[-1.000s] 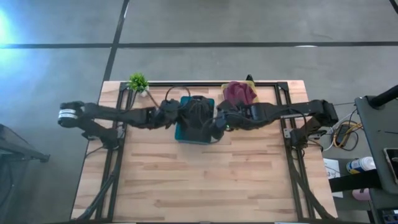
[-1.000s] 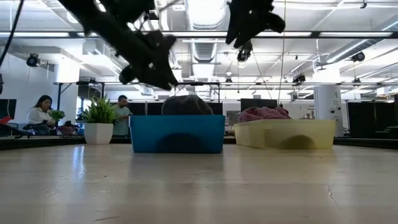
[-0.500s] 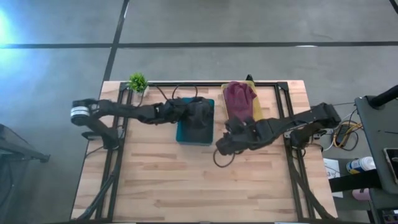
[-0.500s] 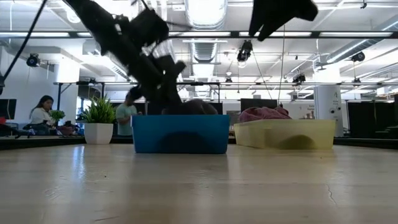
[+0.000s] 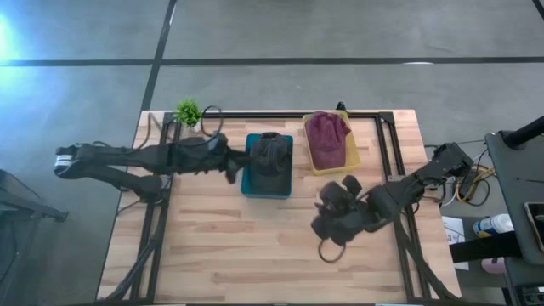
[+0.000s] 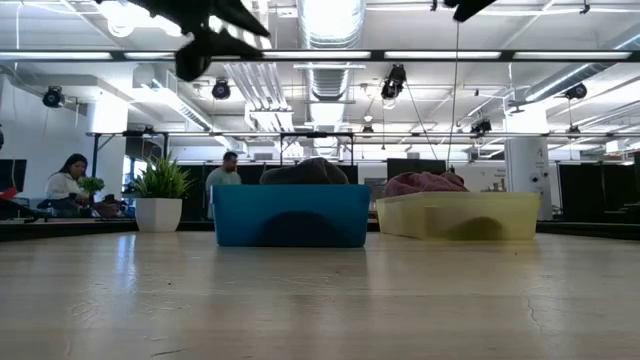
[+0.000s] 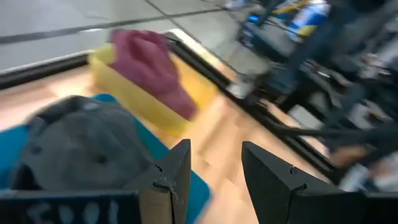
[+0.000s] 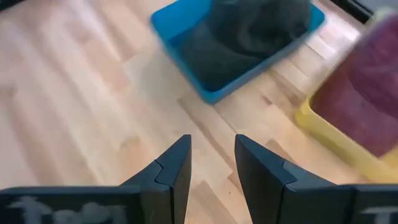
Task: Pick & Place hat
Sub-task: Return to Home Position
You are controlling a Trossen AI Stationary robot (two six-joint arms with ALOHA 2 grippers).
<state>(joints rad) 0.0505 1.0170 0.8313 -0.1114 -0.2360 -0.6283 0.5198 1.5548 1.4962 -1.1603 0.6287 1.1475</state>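
Wooden desk (image 5: 255, 255) first, wide and pale, framed by black rails at the back and sides. Over it, two dark arms: left arm (image 5: 127, 159) stretched straight in from the left edge, right arm (image 5: 408, 185) folded in from the right and bent toward the near middle.

On to the bins. Blue bin (image 5: 249, 183) at back centre, upright, just beside the yellow bin (image 5: 350, 157) on its right, with a slim strip of desk between. Black cap (image 5: 272, 153) heaped inside the blue bin, poking over the rim in the low view. Red cap (image 5: 325, 132) bundled in the yellow bin, likewise topping the wall.

Now the business ends. Left gripper (image 7: 216, 147) up in the air just left of the blue bin, fingers parted with nothing between them, looking across the black cap. Right gripper (image 8: 212, 140) high above bare boards in front of the yellow bin, apart from both bins, fingers spread and empty.

And last, a small potted plant (image 5: 189, 111) at the back-left corner.
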